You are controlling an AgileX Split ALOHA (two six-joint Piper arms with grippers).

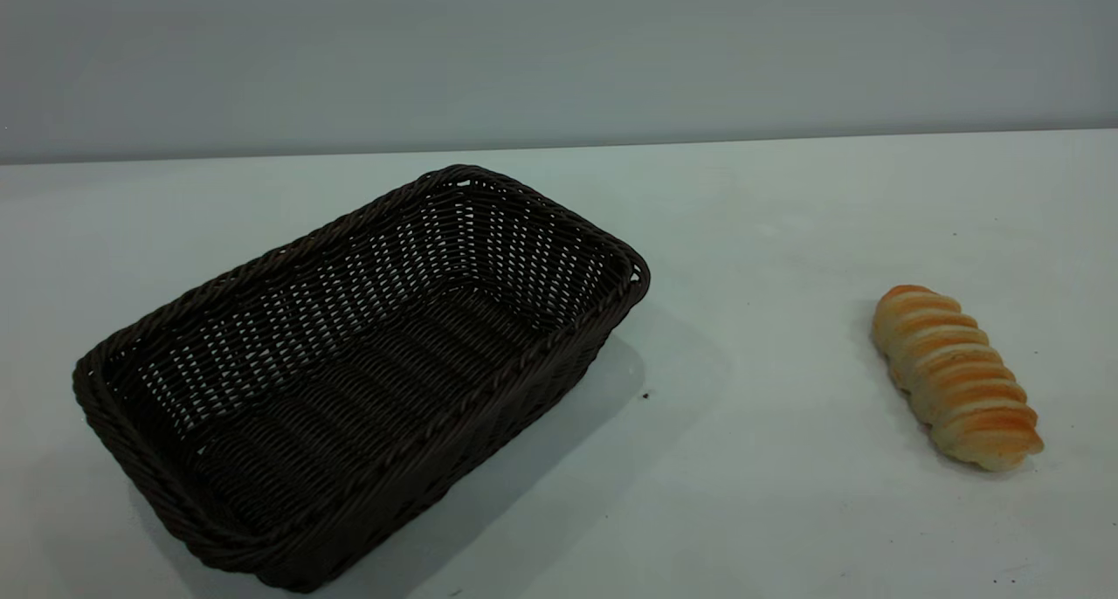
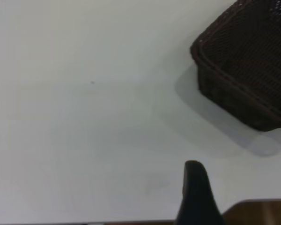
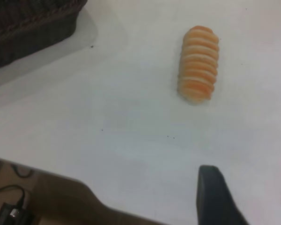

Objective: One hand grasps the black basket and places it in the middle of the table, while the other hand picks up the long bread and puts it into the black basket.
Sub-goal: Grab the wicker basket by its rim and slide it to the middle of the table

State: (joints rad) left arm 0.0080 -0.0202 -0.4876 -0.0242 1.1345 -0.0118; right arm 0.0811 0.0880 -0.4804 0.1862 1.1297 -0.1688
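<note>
The black basket (image 1: 349,363) stands empty on the left part of the white table (image 1: 786,215), lying at an angle. The long bread (image 1: 956,376) lies on the table at the right, well apart from the basket. Neither gripper shows in the exterior view. My left gripper (image 2: 196,187) hovers over bare table near the table's edge, and a corner of the basket (image 2: 246,70) is some way ahead of it. My right gripper (image 3: 250,187) is open and empty above the table near its edge, with the bread (image 3: 198,63) ahead of it and untouched.
A plain grey wall rises behind the table's far edge. In the right wrist view a basket corner (image 3: 28,23) shows, and below the table's edge a brown floor with a dark cable (image 3: 11,201). Tiny dark specks dot the tabletop.
</note>
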